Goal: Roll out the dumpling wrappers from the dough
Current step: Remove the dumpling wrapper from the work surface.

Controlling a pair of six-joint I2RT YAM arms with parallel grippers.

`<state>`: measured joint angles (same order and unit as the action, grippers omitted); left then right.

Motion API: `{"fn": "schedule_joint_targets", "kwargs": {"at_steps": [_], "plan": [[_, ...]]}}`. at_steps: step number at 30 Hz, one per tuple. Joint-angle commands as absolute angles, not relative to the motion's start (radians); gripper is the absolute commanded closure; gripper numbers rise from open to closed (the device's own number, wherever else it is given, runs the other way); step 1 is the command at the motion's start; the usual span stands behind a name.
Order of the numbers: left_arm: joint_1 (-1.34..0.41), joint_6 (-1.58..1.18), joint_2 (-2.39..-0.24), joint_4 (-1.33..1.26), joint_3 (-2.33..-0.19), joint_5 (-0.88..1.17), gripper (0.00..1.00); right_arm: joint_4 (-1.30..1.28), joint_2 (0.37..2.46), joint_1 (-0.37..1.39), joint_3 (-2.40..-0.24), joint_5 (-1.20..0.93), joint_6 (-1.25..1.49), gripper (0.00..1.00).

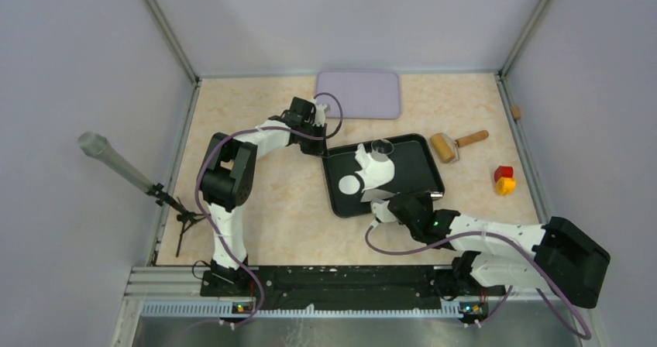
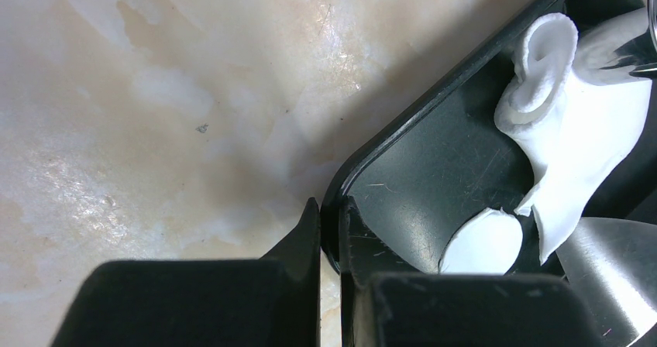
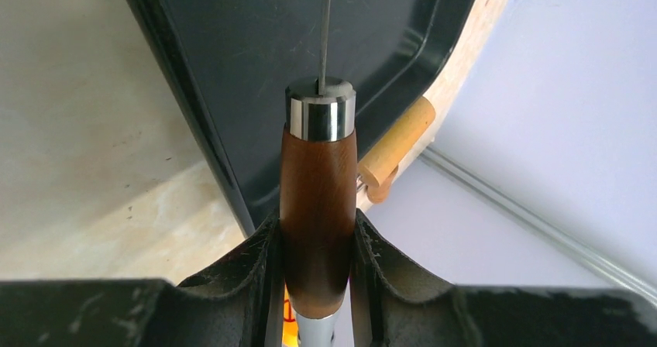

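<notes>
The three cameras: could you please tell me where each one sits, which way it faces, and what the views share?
Top external: above and behind the bases, looking down at the table; both arms show, reaching to the black tray.
Left wrist: on the left gripper, looking past its jaws clamped on the tray rim, with dough beyond.
Right wrist: on the right gripper, looking along the wooden-handled tool it grips.
Shared: all three show the tray.
</notes>
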<state>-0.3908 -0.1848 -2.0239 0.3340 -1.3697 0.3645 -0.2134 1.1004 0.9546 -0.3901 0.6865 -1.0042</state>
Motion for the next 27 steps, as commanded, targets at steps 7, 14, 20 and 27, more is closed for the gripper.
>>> {"fn": "schedule_joint_targets", "kwargs": {"at_steps": [7, 14, 20, 27], "plan": [[-0.394, -0.152, -1.986, 0.385, -1.341, 0.318, 1.00, 0.101, 1.212, 0.950, -0.347, 0.861, -1.042, 1.00], [-0.395, -0.149, -1.990, 0.388, -1.342, 0.318, 1.00, 0.220, 1.247, 0.905, -0.376, 0.877, -1.047, 1.00], [-0.395, -0.144, -1.990, 0.390, -1.340, 0.318, 1.00, 0.247, 1.287, 0.848, -0.399, 0.846, -1.055, 1.00], [-0.397, -0.144, -1.985, 0.390, -1.337, 0.316, 1.00, 0.218, 1.302, 0.766, -0.426, 0.773, -1.041, 1.00]]}}
